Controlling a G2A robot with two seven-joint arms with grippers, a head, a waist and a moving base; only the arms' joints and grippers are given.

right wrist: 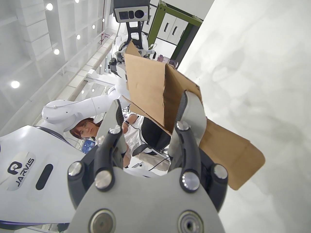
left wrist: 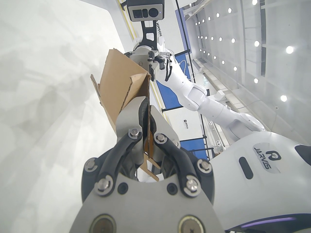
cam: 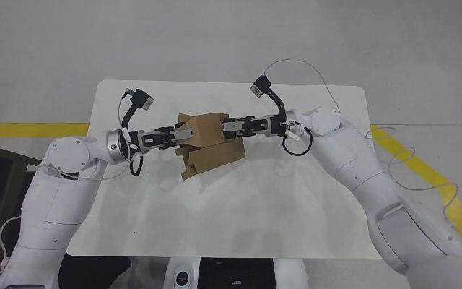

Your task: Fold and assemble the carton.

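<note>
One carton (cam: pixel 213 148), one table (cam: pixel 289 209); left claw (left wrist: pixel 145 109) clamped, right claw (right wrist: pixel 151 103) agape

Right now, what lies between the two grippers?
The carton lies between the left gripper and the right gripper; the top view shows this.

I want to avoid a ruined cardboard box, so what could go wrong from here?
Only the left gripper clamps the box, on one thin panel edge, so the box could twist or slip. The right gripper is open around a corner fold; closing there might crush the wrong panel.
</note>
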